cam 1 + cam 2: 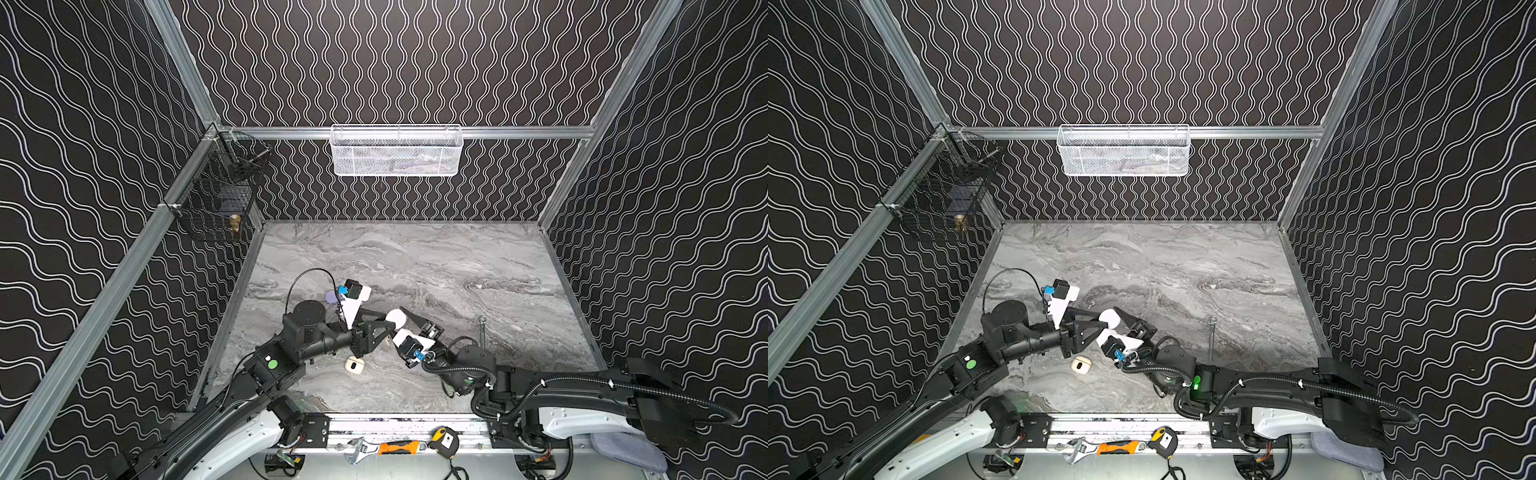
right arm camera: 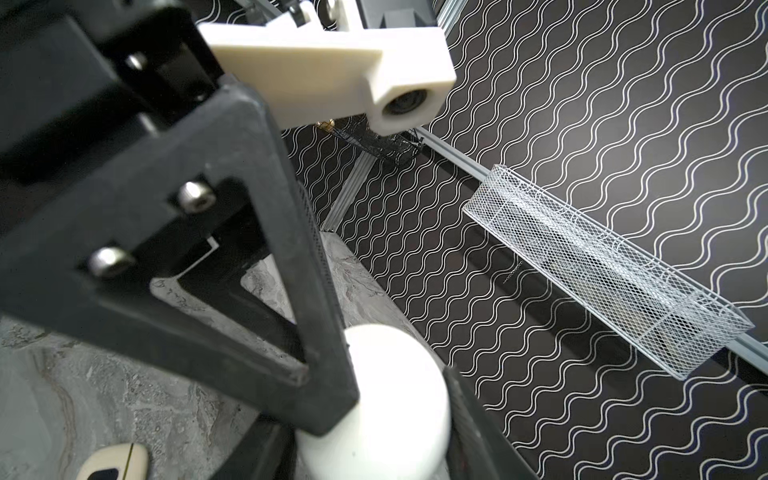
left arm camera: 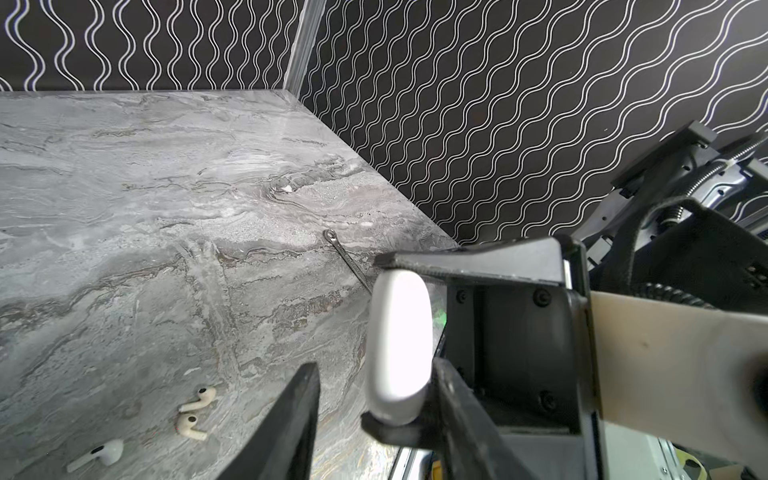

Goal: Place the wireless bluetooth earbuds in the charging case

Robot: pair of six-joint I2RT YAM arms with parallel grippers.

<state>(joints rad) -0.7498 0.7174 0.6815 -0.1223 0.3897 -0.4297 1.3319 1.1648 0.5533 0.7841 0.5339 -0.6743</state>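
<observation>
Centrally, right fingers (image 3: 478, 259) clamp charging case (image 3: 397, 340); table edges (image 1: 399, 226) lie well apart.

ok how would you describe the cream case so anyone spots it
On the grey marble table, find the left gripper near the front. Just nearer the robot's base lies a small rounded cream case; unlike the white case held up beyond it, it lies loose and bears a dark oval mark.

walls (image 1: 104, 124): black, white wavy lines
table (image 1: 415, 257): grey marble veining
back basket (image 1: 395, 151): white mesh
upper-left basket (image 1: 216, 195): black wire
middle case (image 1: 395, 319): white
lower case (image 1: 354, 365): cream, dark mark
earbuds (image 3: 198, 401): two cream, one white
</observation>
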